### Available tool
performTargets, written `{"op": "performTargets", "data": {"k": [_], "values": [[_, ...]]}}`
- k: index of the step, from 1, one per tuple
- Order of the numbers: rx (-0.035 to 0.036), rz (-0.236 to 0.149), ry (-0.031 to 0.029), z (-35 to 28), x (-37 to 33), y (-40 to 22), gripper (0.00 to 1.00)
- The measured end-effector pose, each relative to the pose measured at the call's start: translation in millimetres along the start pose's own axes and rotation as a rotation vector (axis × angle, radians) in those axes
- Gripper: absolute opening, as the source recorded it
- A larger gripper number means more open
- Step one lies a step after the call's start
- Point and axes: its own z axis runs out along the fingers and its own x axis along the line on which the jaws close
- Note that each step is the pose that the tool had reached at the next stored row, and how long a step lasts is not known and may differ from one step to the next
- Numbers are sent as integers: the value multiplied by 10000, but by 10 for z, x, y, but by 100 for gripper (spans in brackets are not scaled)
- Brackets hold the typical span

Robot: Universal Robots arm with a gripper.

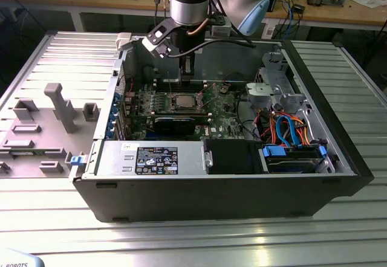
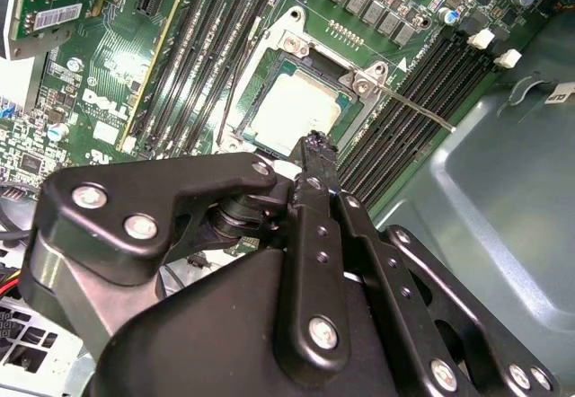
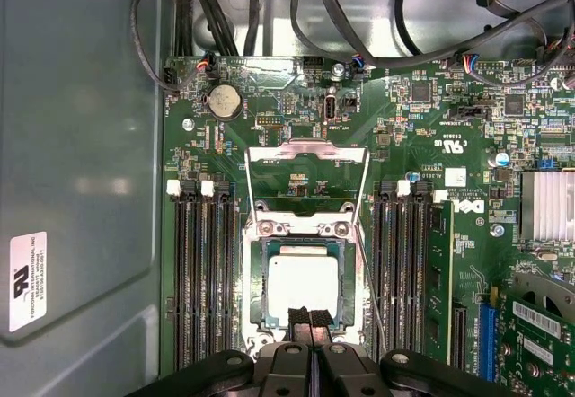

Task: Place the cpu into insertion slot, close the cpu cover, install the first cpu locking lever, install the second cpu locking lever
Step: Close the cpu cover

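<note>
The cpu lies flat in the insertion slot, its dull silver top showing; it also appears in the second wrist view and in the exterior view. The cpu cover stands raised on its hinge at one edge of the slot, with green board visible through its window. Thin wire locking levers run along both sides, unlatched; one sticks out over the memory slots. My gripper hovers over the cpu's edge with its black fingers pressed together, holding nothing.
Long black memory slots flank the socket on both sides. Black cable bundles hang beyond the board. The grey case wall is close by. A drive cage with blue and orange cables and a power supply fill the case.
</note>
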Motion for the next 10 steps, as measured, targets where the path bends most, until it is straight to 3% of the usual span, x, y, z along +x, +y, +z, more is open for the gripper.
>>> {"op": "performTargets", "data": {"k": [10], "values": [[-2, 0, -4, -39, 3, 1, 11]]}}
